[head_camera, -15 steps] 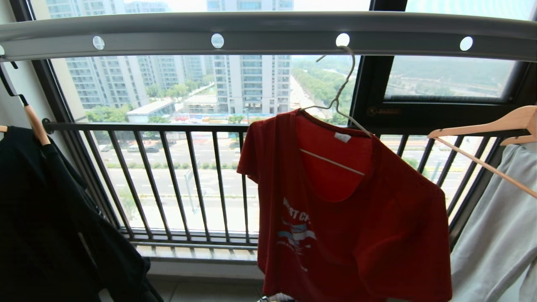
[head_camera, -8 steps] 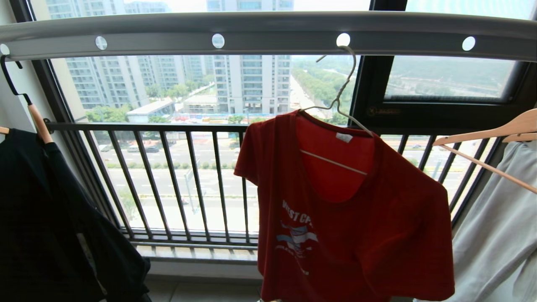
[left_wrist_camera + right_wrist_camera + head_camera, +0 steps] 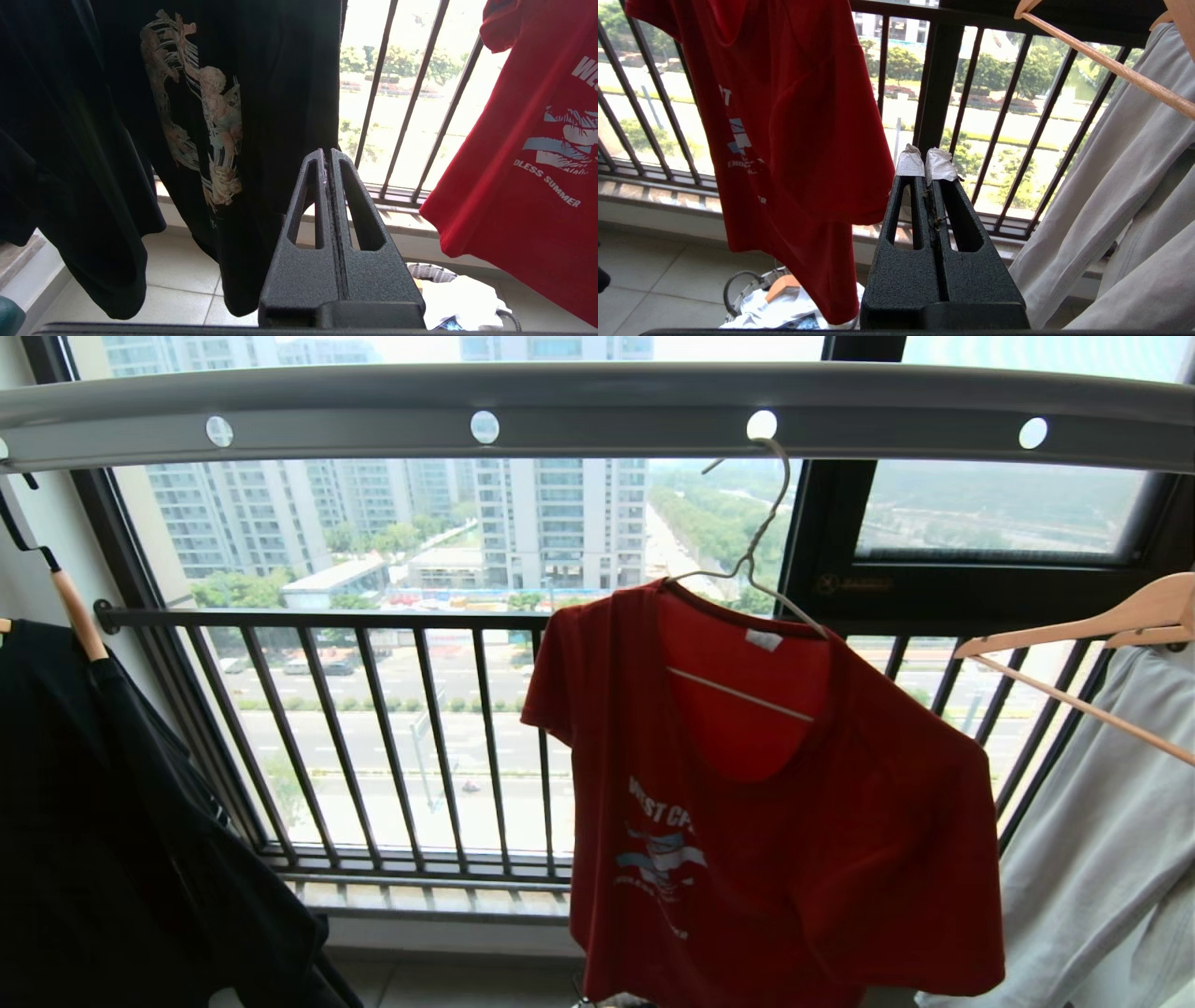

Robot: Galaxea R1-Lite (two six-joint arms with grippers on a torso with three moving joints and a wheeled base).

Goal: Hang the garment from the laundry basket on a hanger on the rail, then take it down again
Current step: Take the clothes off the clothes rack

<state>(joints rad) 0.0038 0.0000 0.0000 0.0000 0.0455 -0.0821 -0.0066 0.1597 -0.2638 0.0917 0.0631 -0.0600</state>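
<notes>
Garment (image 3: 775,821) hangs untouched; left gripper (image 3: 327,156) and right gripper (image 3: 925,161) closed, empty.

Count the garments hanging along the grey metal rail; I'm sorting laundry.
3. A black printed shirt hangs at the left, the bright red T-shirt on the thin white wire hanger in the middle, a pale grey garment at the right. More may hang out of view.

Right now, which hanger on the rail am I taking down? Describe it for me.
Follow the grey rail to its third round hole from the left. There the hanger hooks in, carrying the red T-shirt. It is thin white wire; the wooden hangers either side are thicker.
</notes>
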